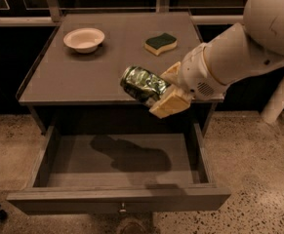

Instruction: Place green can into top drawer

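Arm (239,52) runs off frame at the top right, so I can't see its base. The far bg behind the table (78,77) is dark, w/ only rails showing. Grey tabletop holds a pale bowl (84,39) at far left and a green-topped sponge (160,43) far centre-right; the floor (251,155) is speckled stone. Top drawer (117,199) is pulled open toward me, knob (123,208) at centre front, w/ a shadow (131,155) on its bottom. Gripper (167,89) sits over the table's near right edge, fingers (170,105) pinching the green can (142,83), which hangs tilted on its side above the table's near edge, just behind the open drawer. It's shiny green w/ silvery patches, and its right end is hidden in the fingers.
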Robot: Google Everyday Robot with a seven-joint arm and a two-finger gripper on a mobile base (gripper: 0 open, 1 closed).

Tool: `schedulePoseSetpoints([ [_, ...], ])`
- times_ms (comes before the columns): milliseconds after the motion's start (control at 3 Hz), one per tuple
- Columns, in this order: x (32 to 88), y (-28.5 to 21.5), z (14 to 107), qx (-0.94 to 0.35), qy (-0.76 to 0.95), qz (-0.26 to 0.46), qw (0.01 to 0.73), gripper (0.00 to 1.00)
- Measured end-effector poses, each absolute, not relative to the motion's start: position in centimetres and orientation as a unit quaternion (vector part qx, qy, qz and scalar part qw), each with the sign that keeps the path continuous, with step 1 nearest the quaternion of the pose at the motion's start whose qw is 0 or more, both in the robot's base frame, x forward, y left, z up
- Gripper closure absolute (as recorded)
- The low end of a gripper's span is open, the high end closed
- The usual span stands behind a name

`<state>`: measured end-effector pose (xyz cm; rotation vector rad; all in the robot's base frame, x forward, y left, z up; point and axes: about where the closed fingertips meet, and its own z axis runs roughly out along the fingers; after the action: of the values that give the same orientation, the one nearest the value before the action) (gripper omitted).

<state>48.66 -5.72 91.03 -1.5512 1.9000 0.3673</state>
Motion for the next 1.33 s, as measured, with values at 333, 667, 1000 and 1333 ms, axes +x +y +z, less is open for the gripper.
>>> schedulePoseSetpoints([
  [333,45.8,-7.0,89.1,-0.575,0.741,0.147,0.315,1.00],
  [667,45.5,-7.2,88.7,-0.573,0.744,0.148,0.312,1.00],
  [1000,45.5,-7.3,85.6,-0.563,0.751,0.174,0.299,1.00],
  [1333,45.3,-7.9,79.7,-0.536,0.763,0.220,0.286,1.00],
])
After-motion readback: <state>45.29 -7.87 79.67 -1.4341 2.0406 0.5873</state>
